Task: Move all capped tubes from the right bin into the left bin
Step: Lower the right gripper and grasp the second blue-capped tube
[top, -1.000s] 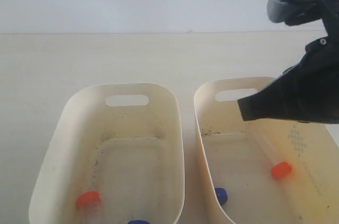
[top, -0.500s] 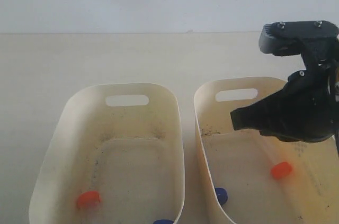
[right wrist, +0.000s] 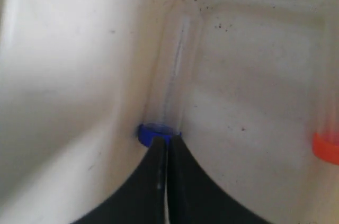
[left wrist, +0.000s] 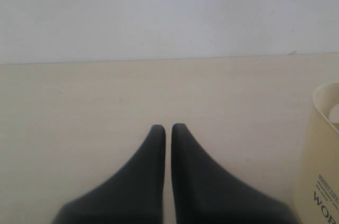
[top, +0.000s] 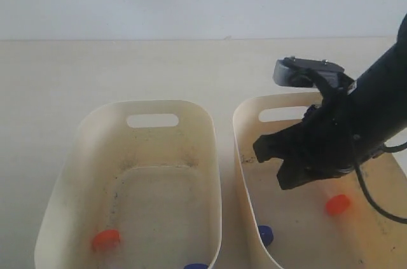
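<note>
right end effector (right wrist: pixel 165 140), fingers pressed together and holding nothing, points down into the right bin (top: pixel 240 154). its tip is still well above a blue-capped tube (right wrist: pixel 170 81) lying along the foot of the bin's side wall. the step in hand looks to be the reach for this tube, with the job seemingly half done: the left bin (top: pixel 191 130) already holds two tubes, marked by an orange cap (top: pixel 105 239) and a blue cap (top: pixel 196 266) at its near end. two are left in the right bin, the blue-capped one and an orange-capped tube (top: pixel 338 204) well apart from it, toward the opposite wall. the next move likely calls for the fingers to part and straddle the tube. that looks awkward, since the tube hugs the wall; one finger may have to slip between tube and plastic, or nudge it clear first. the see-through body is hard to make out, and a round tube could roll. left end effector (left wrist: pixel 168 128), likewise clenched on nothing, hangs over the pale surface (left wrist: pixel 79 91), away from both bins' insides.
</note>
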Tool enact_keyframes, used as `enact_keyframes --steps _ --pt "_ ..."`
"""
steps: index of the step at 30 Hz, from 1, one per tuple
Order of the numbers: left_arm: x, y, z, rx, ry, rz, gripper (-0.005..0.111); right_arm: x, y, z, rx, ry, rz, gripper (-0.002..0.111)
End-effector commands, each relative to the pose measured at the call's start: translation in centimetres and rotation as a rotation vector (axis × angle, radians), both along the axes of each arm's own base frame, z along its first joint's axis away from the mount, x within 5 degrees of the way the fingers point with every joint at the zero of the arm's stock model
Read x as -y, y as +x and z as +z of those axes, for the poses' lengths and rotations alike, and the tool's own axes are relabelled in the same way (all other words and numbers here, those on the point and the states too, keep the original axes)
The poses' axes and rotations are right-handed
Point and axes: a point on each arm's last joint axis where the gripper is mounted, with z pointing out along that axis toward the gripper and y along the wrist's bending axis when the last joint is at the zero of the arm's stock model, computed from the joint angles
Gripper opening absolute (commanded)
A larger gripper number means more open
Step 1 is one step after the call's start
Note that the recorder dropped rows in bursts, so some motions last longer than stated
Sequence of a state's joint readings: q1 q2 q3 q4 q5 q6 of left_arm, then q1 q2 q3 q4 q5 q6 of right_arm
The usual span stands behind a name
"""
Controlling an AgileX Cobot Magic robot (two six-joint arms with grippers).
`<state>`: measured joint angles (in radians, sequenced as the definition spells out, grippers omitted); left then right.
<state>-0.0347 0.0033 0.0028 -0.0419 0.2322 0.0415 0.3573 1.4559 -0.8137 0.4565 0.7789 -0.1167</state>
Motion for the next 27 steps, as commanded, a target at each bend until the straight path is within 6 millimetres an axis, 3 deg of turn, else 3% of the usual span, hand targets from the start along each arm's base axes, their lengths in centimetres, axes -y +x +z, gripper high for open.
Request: enact_keyframes --steps 1,9,19,22,27 --pt "0.0 0.0 0.2 0.012 -0.005 0.002 0.004 -0.1 0.9 -2.0 -0.043 -0.027 0.022 0.0" --pt "0.0 0.0 0.2 0.012 -0.005 0.002 0.004 -0.3 2.0 -4.0 -0.052 -0.047 0.006 0.0" --pt "0.0 0.0 0.2 0.012 -0.005 0.002 0.004 -0.3 2.2 -4.4 -0.073 -0.039 -0.075 0.004" --pt "0.0 0.0 0.2 0.012 -0.005 0.002 0.004 -0.3 2.1 -4.4 -0.08 -0.043 -0.067 0.024" --pt "0.0 0.0 0.2 0.012 -0.005 0.002 0.004 -0.3 2.2 -4.4 -0.067 -0.042 -0.069 0.092"
